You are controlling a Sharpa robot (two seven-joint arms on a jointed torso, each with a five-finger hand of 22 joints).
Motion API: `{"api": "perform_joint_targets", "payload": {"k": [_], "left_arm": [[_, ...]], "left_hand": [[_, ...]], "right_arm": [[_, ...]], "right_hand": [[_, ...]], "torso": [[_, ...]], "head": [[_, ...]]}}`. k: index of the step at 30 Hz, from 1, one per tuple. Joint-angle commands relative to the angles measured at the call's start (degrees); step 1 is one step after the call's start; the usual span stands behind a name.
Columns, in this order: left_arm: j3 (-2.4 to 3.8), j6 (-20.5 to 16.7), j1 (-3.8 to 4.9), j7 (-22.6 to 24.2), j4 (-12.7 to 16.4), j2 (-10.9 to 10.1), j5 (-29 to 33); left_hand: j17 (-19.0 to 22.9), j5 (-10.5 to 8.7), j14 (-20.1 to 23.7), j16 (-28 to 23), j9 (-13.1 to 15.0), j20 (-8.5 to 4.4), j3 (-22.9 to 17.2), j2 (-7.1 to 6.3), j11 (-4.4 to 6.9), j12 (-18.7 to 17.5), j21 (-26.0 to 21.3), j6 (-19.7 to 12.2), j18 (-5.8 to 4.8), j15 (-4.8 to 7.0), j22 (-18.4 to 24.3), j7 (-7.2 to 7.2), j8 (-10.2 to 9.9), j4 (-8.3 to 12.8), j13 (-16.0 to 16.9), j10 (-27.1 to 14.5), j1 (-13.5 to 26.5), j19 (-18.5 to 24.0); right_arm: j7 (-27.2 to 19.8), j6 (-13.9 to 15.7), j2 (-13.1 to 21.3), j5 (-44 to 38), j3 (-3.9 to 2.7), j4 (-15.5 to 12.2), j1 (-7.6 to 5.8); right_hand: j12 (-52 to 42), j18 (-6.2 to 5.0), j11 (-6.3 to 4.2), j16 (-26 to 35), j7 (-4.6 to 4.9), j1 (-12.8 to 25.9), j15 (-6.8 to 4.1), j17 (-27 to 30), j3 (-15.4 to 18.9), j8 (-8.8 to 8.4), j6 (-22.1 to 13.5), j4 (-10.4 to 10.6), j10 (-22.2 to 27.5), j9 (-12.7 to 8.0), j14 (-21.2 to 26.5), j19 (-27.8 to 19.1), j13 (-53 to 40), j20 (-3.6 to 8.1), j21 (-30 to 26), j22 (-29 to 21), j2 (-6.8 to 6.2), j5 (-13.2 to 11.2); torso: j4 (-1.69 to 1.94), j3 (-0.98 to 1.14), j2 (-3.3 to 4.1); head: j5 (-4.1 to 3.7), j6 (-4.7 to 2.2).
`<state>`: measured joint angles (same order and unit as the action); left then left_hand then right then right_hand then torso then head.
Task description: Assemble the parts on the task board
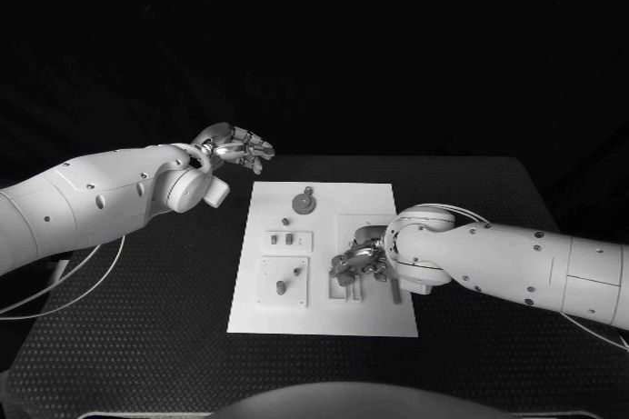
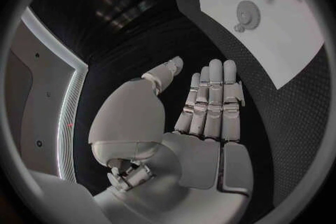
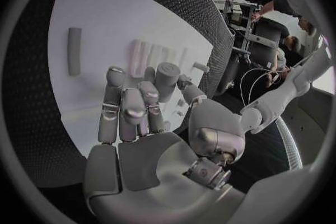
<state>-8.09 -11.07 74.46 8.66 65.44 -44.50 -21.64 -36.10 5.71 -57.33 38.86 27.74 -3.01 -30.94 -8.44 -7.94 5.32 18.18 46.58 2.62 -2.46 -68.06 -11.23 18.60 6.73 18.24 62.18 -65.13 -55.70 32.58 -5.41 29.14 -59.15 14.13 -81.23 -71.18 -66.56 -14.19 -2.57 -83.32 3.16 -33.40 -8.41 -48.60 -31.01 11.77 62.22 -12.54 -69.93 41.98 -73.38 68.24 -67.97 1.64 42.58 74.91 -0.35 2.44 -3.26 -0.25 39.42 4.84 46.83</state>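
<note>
The white task board (image 1: 321, 314) lies in the middle of the black table. My right hand (image 1: 361, 260) hovers low over its right middle and pinches a short grey cylinder part (image 3: 167, 75) between thumb and fingers. A grey bar (image 3: 73, 43) lies flat on the board at the near right of that hand, also seen as the bar (image 1: 394, 290) near its near side. A round disc part (image 1: 304, 203) sits at the board's far end. My left hand (image 1: 234, 148) is raised past the board's far left corner, fingers (image 2: 213, 101) partly bent and close together, holding nothing.
Small pegs (image 1: 282, 240) stand in a block on the board's left middle, and another small part (image 1: 282, 287) sits nearer the front left. The disc part (image 2: 246, 13) and the board (image 2: 287, 50) appear in the left wrist view. Black table (image 1: 144, 328) surrounds the board.
</note>
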Motion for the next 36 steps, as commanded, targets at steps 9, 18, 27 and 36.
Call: {"api": "perform_joint_targets", "payload": {"k": [9,18,27,36], "left_arm": [[0.02,0.70,0.07,0.32,0.11,0.03,0.25],[0.02,0.72,0.08,0.32,0.13,0.09,0.25],[0.02,0.71,0.08,0.33,0.12,0.07,0.25],[0.02,0.72,0.08,0.31,0.13,0.01,0.25]], "left_hand": [[-0.10,0.40,-0.30,-0.33,-0.11,-0.28,-0.02,-0.19,-0.17,0.33,-0.41,-0.43,0.64,0.06,-0.09,0.14,0.32,-0.43,-0.01,-0.25,0.47,-0.27],[-0.13,0.41,-0.30,-0.35,-0.13,-0.28,-0.03,-0.19,-0.17,0.33,-0.42,-0.44,0.64,0.06,-0.11,0.14,0.34,-0.43,-0.01,-0.25,0.45,-0.27],[-0.16,0.42,-0.31,-0.37,-0.14,-0.28,-0.03,-0.20,-0.17,0.33,-0.44,-0.44,0.64,0.06,-0.13,0.14,0.35,-0.44,-0.01,-0.25,0.43,-0.28],[-0.18,0.43,-0.31,-0.39,-0.16,-0.28,-0.03,-0.19,-0.17,0.34,-0.45,-0.45,0.64,0.06,-0.15,0.14,0.37,-0.46,-0.01,-0.25,0.43,-0.28]], "right_arm": [[0.10,-2.38,-0.53,-0.11,0.01,0.03,0.94],[0.27,-2.86,-0.31,0.05,0.01,-0.94,0.95],[0.26,-2.52,-0.26,0.41,0.01,-1.32,1.03],[0.32,-2.50,-0.07,0.41,0.01,-1.28,1.05]], "right_hand": [[0.36,-0.81,-0.14,-0.08,0.51,1.33,-0.25,-0.07,-0.08,-0.43,0.82,0.58,0.23,-0.20,0.27,-0.52,0.06,0.15,-0.28,1.12,-0.62,0.28],[0.48,-0.81,-0.12,-0.04,0.52,1.83,-0.24,-0.06,-0.25,-0.46,0.81,0.70,0.36,-0.26,0.28,-0.56,0.12,0.18,-0.30,1.10,-1.26,0.29],[0.42,-0.81,-0.13,-0.03,0.52,2.20,-0.25,-0.06,-0.48,-0.45,0.84,0.96,0.31,-0.30,0.27,-0.52,0.05,0.20,-0.28,1.10,-1.16,0.28],[0.40,-0.81,-0.13,-0.02,0.51,2.51,-0.25,-0.06,-0.56,-0.46,0.84,1.13,0.29,-0.32,0.27,-0.52,0.02,0.21,-0.28,1.10,-1.29,0.28]], "torso": [[0.09,0.02,0.05],[0.02,-0.04,-0.02],[0.04,-0.04,-0.02],[0.03,-0.03,-0.02]], "head": [[0.17,0.24],[0.34,0.32],[0.39,0.30],[0.40,0.41]]}}
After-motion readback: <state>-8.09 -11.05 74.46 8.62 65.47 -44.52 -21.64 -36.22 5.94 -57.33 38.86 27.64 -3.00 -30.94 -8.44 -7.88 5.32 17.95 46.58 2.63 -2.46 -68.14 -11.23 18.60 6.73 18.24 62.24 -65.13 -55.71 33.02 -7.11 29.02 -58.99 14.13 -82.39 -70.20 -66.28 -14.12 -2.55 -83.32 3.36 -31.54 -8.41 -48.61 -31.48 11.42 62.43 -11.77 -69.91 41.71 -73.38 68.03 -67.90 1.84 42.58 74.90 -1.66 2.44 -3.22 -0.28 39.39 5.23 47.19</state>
